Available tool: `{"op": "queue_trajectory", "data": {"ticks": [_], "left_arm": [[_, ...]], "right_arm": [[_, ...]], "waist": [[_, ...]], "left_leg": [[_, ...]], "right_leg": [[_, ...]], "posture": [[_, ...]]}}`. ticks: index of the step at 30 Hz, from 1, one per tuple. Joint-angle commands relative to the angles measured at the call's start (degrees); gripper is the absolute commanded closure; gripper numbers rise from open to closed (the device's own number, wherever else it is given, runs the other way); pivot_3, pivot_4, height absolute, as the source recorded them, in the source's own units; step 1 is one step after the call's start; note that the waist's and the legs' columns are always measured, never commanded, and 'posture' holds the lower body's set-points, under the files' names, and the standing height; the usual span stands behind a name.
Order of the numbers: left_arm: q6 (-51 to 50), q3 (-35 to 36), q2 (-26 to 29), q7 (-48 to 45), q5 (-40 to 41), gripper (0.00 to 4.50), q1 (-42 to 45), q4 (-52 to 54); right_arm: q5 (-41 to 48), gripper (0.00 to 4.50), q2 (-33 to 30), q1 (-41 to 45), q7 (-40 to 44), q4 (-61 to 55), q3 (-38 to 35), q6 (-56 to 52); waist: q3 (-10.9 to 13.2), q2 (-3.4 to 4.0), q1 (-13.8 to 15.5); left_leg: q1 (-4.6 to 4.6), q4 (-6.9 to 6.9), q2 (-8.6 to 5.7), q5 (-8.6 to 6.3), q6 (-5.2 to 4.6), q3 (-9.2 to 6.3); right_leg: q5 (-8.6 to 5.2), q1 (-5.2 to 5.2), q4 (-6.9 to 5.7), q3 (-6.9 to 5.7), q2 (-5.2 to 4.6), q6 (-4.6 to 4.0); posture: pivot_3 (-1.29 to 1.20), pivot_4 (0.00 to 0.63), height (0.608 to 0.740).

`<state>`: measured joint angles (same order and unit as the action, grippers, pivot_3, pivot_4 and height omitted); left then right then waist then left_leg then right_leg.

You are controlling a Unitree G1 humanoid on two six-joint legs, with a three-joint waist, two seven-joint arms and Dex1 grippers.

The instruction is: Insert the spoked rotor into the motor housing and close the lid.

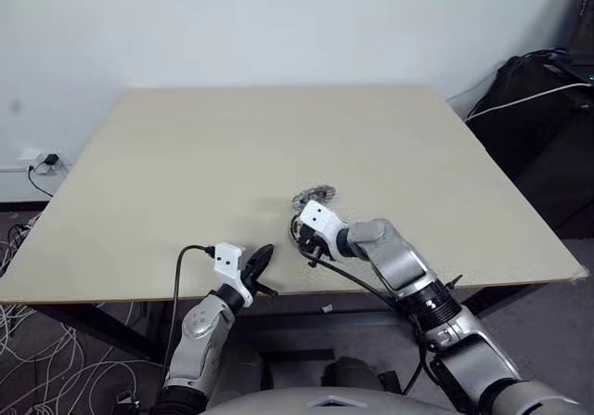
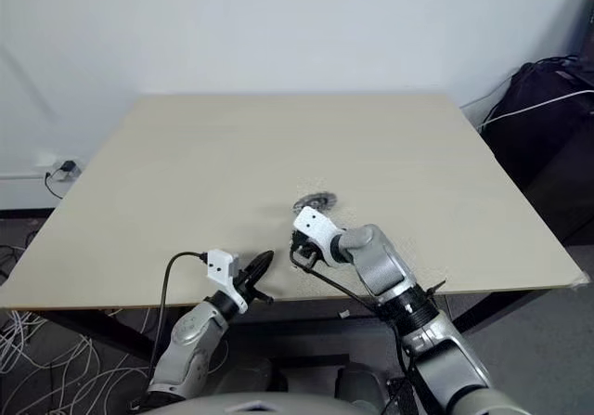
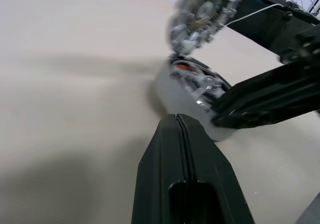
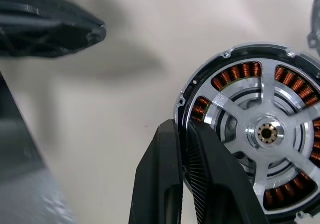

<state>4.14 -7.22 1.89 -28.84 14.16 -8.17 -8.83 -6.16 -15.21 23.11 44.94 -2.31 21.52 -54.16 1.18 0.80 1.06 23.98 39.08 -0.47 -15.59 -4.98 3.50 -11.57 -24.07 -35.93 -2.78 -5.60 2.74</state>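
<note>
Pale beige counter (image 1: 186,155) against a white wall carries the work: near its front edge, the right end effector (image 4: 186,149) pinches the rim of the round dark motor housing (image 4: 260,134), copper windings showing behind silver spokes. Beyond it lies another round silvery piece (image 1: 314,193), too blurred to name. Judging by this, lowering the housing flat before releasing seems wise. The left end effector (image 3: 179,129) is pressed together, empty, nearby.

Looks like a lab/test rm: bare table (image 1: 186,155), loose floor cables (image 1: 23,341), blank wall (image 1: 278,25).
</note>
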Motion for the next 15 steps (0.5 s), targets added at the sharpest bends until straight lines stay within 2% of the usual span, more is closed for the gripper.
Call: {"op": "queue_trajectory", "data": {"ticks": [1, 7, 15], "left_arm": [[-0.1, -0.2, -0.5, -0.4, 0.6, 4.50, 0.7, 1.2], [-0.8, -0.3, -0.4, -0.4, 0.7, 4.50, 0.7, 1.7], [-1.7, -0.3, -0.5, -0.1, 0.7, 4.50, 0.6, 2.6]], "right_arm": [[3.3, 4.49, 2.3, -0.3, -4.0, -8.7, -6.1, -10.1], [7.7, 4.49, 9.8, 1.2, -11.5, -15.0, -15.3, -24.2], [9.5, 4.49, 20.3, 4.1, -21.5, -16.3, -22.2, -35.1]], "waist": [[0.0, 0.00, 0.0], [0.0, 0.04, -0.1], [-0.1, 0.10, -0.4]], "left_leg": [[0.06, 0.00, 0.00, 0.00, 0.00, 0.00], [0.42, 0.02, 0.00, 0.01, 0.01, 0.00], [0.54, 0.01, -0.01, 0.02, 0.03, 0.00]], "right_leg": [[0.00, -0.06, -0.01, 0.01, -0.01, 0.00], [0.03, -0.46, -0.09, 0.01, 0.03, -0.03], [0.03, -0.55, -0.07, -0.01, 0.08, -0.03]], "posture": [[0.00, 0.000, 0.740], [0.00, 0.000, 0.740], [0.00, 0.000, 0.740]]}}
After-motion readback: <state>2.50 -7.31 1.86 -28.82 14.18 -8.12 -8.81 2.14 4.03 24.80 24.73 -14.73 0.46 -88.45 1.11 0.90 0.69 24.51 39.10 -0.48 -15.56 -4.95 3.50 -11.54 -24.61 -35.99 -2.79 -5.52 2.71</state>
